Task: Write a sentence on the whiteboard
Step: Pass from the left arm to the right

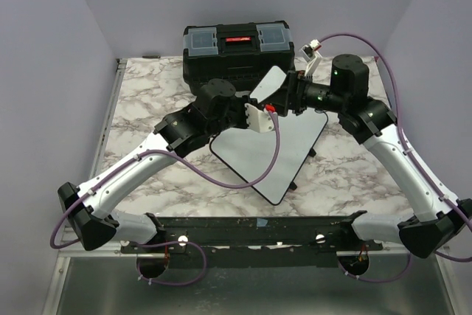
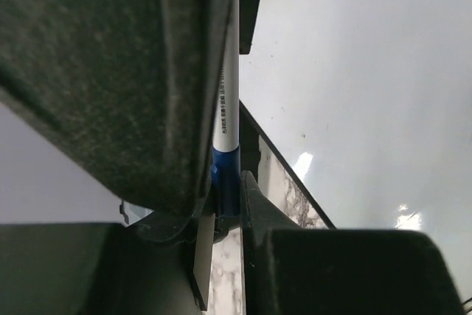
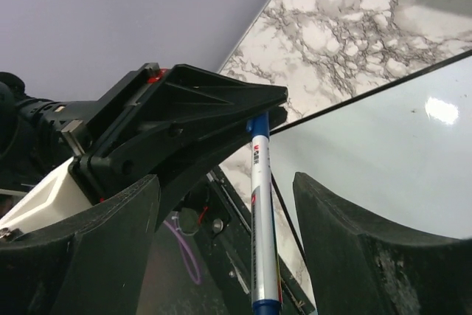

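The whiteboard lies at an angle on the marble table, its visible surface blank white; the sentence is not in view. Above the board's far end, my left gripper is shut on a marker, pinching its blue end between the pads. The white barrel with blue ends sticks out toward my right gripper. In the right wrist view my right gripper stands open around the barrel, with a gap on each side. The glossy whiteboard and whiteboard show beneath both wrists.
A black toolbox with clear lid compartments stands at the back of the table, just behind both grippers. The left arm's purple cable loops over the board. Marble tabletop surrounds the board.
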